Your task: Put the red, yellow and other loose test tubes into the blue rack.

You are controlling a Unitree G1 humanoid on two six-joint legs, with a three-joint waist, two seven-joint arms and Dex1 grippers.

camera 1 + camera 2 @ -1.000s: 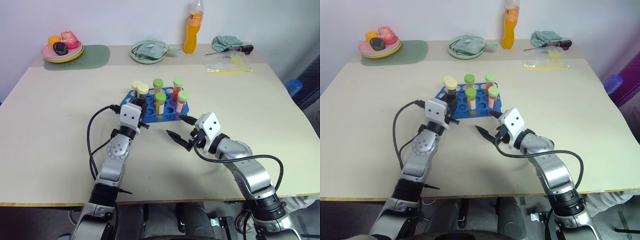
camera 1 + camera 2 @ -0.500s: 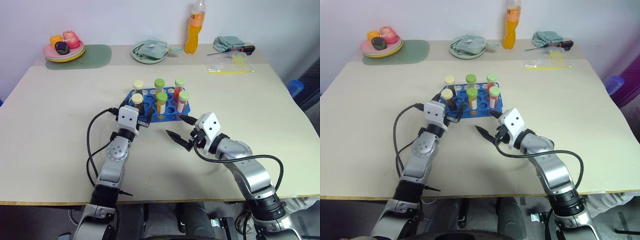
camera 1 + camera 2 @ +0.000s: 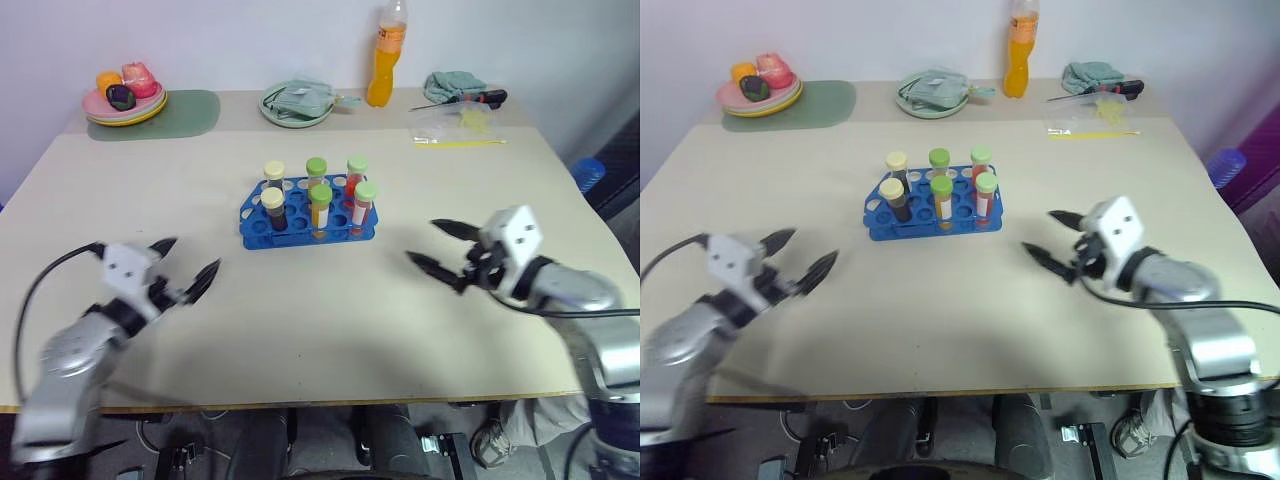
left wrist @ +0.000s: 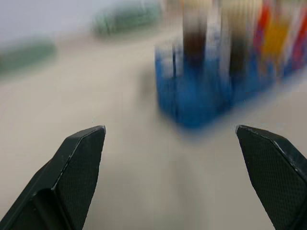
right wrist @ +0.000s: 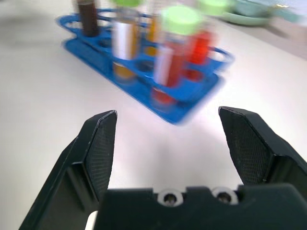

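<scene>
Six capped test tubes (image 3: 320, 205), upright in blue rack (image 3: 256, 229)

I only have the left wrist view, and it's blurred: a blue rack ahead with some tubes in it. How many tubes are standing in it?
Observer: Six capped test tubes stand in the blue plastic rack, two with yellow caps and four with green.
Operator: Where's the right gripper?
Observer: The right gripper hangs open and empty to the right of the rack, apart from it.
Operator: And my left one?
Observer: The left gripper is open over the table, left of the rack and nearer the robot.
</scene>
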